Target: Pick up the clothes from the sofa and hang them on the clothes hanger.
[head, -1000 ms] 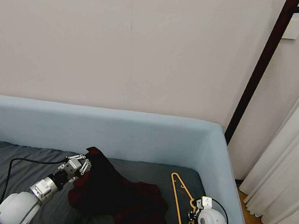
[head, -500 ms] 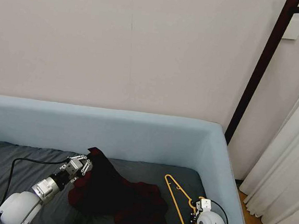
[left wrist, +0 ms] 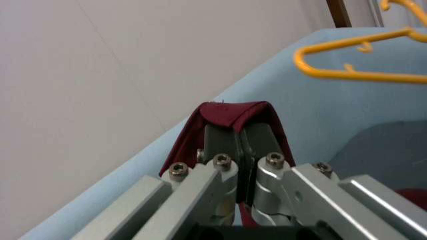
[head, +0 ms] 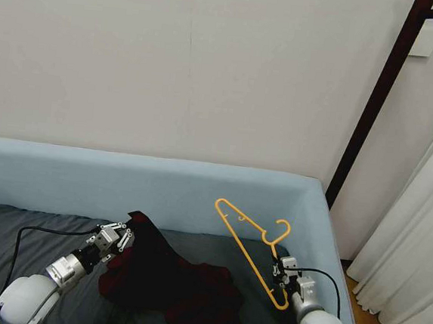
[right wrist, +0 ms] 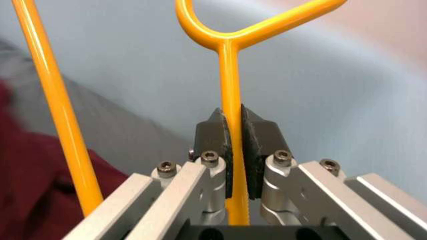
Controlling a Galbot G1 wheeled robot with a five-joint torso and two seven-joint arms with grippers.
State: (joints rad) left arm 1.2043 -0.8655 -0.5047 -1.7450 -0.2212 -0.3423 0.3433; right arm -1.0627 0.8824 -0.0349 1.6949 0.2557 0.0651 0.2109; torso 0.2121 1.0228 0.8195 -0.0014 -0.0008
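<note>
Gripping orange hanger (right wrist: 223,75) — right gripper (right wrist: 235,119) | left gripper (left wrist: 239,134) — pinching maroon garment (head: 168,279)

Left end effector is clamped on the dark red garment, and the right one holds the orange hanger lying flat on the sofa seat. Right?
Not quite. The hanger is not lying flat: the right end effector holds it up in the air above the sofa seat, as the head view shows. The left end effector is clamped on the garment, as you said.

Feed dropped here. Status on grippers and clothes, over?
Left gripper shut on red garment edge, rest on sofa. Right gripper shut on orange hanger. Nothing in the way.
</note>
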